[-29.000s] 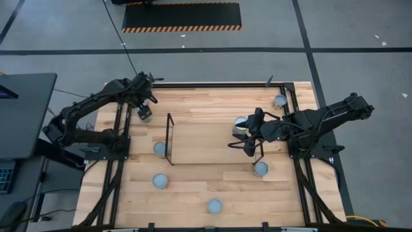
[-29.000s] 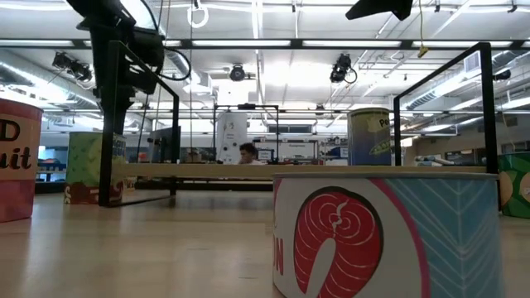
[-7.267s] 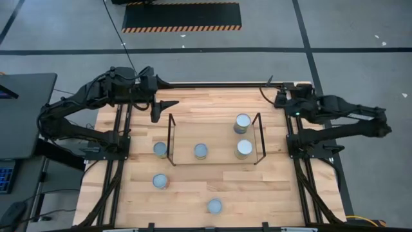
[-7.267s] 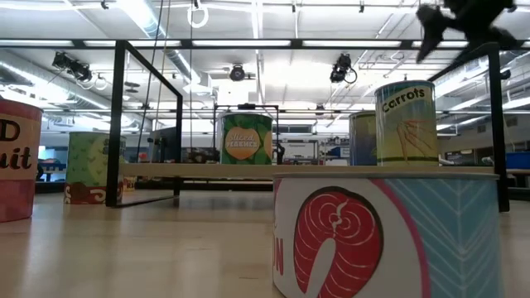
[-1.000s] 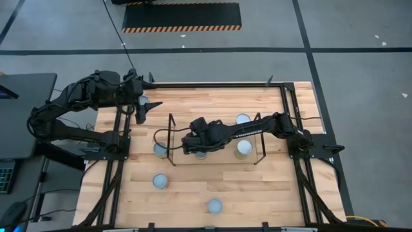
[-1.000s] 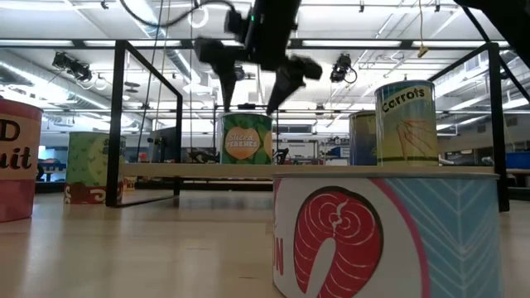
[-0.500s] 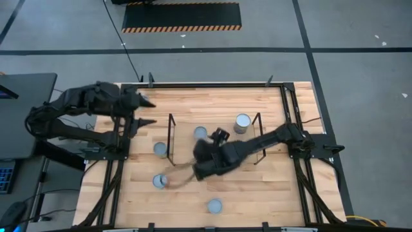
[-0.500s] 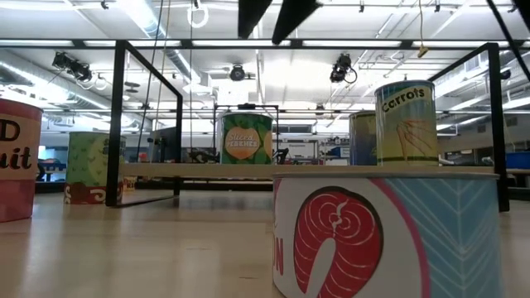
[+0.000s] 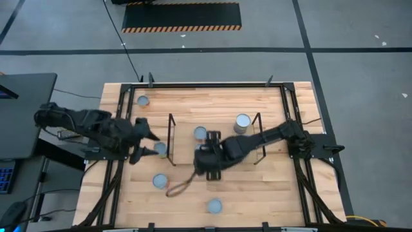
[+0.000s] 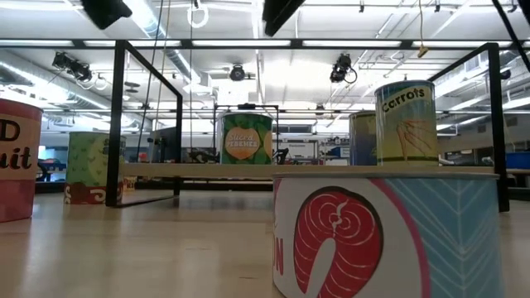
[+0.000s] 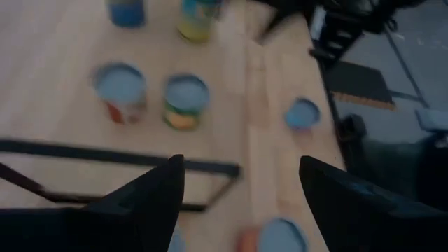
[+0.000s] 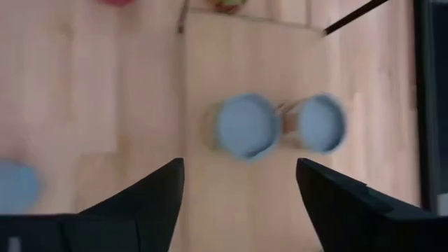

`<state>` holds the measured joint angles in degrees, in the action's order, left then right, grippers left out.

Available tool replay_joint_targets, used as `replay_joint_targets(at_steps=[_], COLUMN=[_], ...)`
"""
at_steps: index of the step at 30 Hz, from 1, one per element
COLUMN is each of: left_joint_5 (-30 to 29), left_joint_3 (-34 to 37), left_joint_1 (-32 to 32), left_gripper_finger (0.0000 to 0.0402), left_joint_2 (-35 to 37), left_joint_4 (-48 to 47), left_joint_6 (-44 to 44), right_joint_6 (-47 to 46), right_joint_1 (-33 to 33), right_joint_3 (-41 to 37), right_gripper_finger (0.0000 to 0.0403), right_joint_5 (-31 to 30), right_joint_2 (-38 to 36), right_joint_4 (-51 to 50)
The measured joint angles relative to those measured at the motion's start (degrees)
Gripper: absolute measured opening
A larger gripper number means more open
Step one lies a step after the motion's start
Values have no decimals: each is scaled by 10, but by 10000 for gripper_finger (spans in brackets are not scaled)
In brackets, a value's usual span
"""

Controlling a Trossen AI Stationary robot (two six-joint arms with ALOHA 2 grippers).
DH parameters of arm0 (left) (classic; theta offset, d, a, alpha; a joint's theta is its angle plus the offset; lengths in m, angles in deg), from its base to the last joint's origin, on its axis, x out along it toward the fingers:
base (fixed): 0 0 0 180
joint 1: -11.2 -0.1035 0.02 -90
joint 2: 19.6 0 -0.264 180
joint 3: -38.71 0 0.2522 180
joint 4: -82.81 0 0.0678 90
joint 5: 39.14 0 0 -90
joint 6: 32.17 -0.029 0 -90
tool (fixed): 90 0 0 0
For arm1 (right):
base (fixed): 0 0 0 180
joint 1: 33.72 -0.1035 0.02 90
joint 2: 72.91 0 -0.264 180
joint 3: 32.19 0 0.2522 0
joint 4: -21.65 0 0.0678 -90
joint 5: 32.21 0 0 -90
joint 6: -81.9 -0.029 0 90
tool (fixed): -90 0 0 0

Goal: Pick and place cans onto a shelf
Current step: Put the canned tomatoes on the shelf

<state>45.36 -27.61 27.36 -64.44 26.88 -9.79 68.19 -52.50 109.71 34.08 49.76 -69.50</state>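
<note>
The left gripper (image 9: 143, 144) now hangs beside the can (image 9: 159, 149) left of the shelf (image 9: 187, 153), down from the table's far-left corner. The right gripper (image 9: 209, 169) now sits over the shelf's near edge.

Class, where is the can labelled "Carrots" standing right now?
In the low view the Carrots can stands upright on the shelf, on the picture's right, beside a darker can partly hidden behind it.
</note>
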Motion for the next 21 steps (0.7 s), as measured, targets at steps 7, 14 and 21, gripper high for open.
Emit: replay_joint_targets(at_steps=[7, 14, 21], left_joint_5=[-66, -135, -155], left_joint_3=[45, 96, 107], left_joint_1=[141, 238, 262], left_gripper_finger=[286, 286, 286], left_joint_2=[-3, -4, -5], left_joint_4=[5, 17, 18], left_joint_6=[86, 149, 162], right_joint_6=[118, 149, 154], right_joint_1=[96, 189, 231], right_joint_3=[0, -13, -104], right_gripper_finger=[265, 187, 28], right_joint_5=[30, 126, 203], right_joint_2=[0, -1, -1], right_joint_4=[71, 64, 138])
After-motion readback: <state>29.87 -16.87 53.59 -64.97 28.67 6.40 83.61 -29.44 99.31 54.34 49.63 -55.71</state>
